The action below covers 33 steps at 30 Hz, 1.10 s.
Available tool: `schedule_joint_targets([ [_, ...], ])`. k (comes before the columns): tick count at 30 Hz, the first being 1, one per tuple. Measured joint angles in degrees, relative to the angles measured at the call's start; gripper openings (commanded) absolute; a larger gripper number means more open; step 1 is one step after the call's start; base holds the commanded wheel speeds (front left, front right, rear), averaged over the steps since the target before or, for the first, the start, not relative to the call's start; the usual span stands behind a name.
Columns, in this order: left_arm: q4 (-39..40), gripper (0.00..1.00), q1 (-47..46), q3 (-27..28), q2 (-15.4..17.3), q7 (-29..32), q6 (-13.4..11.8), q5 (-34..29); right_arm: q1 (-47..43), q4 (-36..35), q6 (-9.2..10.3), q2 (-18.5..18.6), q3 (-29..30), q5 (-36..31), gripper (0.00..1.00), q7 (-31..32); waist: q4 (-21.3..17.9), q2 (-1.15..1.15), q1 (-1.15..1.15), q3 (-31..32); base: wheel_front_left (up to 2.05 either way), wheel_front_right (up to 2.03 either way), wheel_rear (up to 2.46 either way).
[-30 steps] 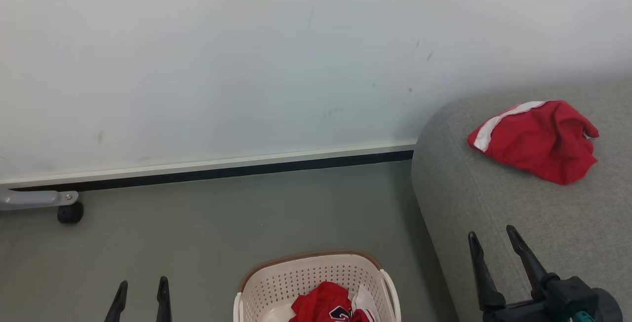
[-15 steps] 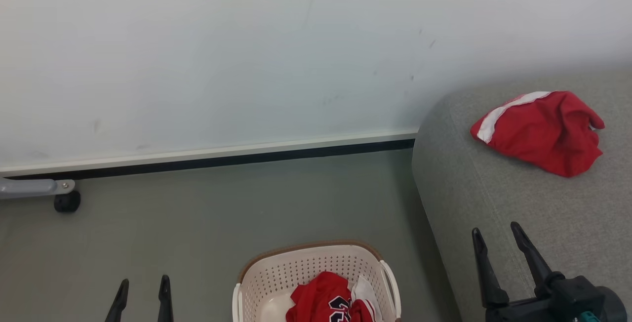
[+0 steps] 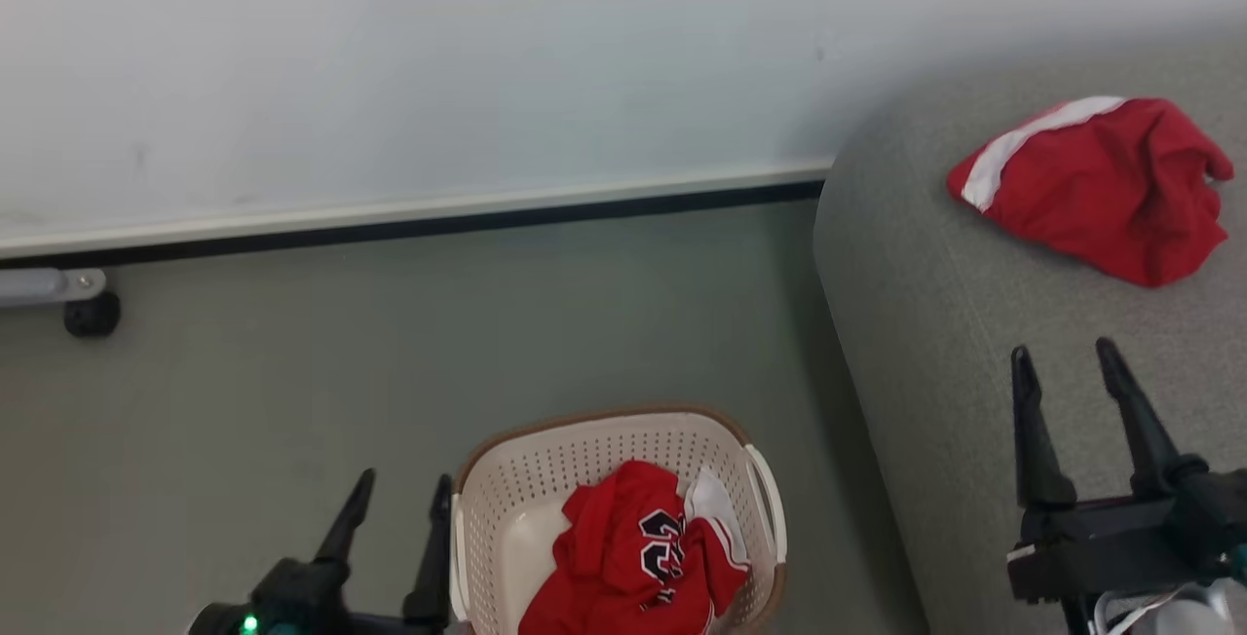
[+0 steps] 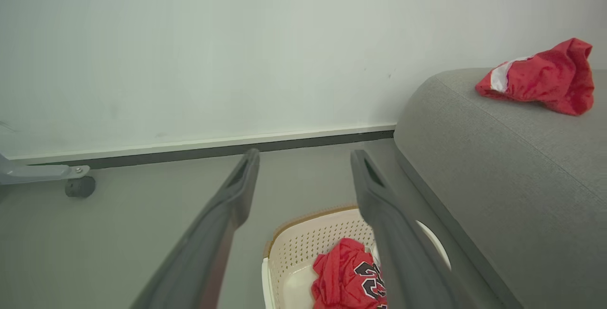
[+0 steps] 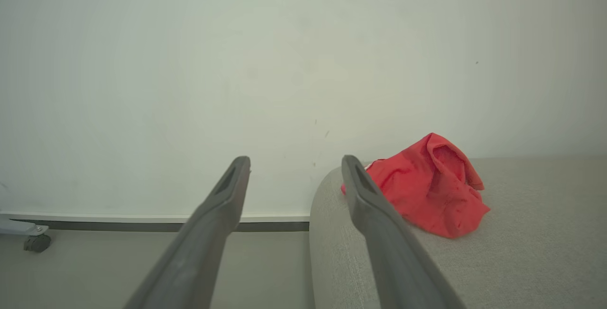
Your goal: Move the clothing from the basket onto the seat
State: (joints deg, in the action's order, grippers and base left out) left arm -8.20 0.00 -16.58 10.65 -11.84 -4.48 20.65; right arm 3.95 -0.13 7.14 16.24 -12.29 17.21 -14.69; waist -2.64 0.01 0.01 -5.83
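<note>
1. The crumpled red jersey with dark white-edged numbers (image 3: 633,557) lies in the cream perforated plastic basket with a brown rim (image 3: 604,418). The basket stands beside the large grey fabric seat (image 3: 935,343), where a red garment with a white band (image 3: 1101,187) already rests.
2. Over the last second the head camera has tipped downward, so more of the basket shows; the things themselves look unmoved.
3. The left gripper (image 3: 404,484), just beside the basket's rim, and the right gripper (image 3: 1062,354), over the seat, both gape wide and empty, probably lining up for the jersey.
</note>
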Motion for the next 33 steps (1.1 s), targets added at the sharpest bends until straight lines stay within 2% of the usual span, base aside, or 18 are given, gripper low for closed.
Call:
schedule_joint_targets([
  [5, -3.2, 1.00, -4.6, -4.3, -1.5, 2.2, 1.4, -2.0, 3.3, -1.2, 0.00, 0.5, 1.3, -0.2, 1.00, 0.0, -0.5, 0.00, 0.00, -3.6, 0.00, 0.00, 0.00],
  [14, -10.4, 1.00, -13.7, -10.4, -6.3, 5.6, 3.5, -4.5, 11.1, -3.0, 0.00, 1.1, 2.2, -0.7, 1.00, 0.1, -1.9, 0.01, 0.01, -10.1, 0.00, 0.00, 0.00],
  [23, -19.1, 1.00, -18.6, -13.0, -6.8, 8.8, 3.6, -6.2, 20.7, -4.5, 0.00, 0.6, 2.1, -1.7, 1.00, 1.1, -3.7, 0.01, 0.01, -16.8, 0.00, 0.00, 0.00],
  [33, -24.8, 1.00, -22.6, -14.7, -7.1, 10.3, 4.0, -7.3, 28.7, -5.2, -0.09, 0.1, 1.2, -2.2, 1.00, 2.4, -5.7, 0.01, 0.00, -23.6, 0.00, 0.00, 0.00],
])
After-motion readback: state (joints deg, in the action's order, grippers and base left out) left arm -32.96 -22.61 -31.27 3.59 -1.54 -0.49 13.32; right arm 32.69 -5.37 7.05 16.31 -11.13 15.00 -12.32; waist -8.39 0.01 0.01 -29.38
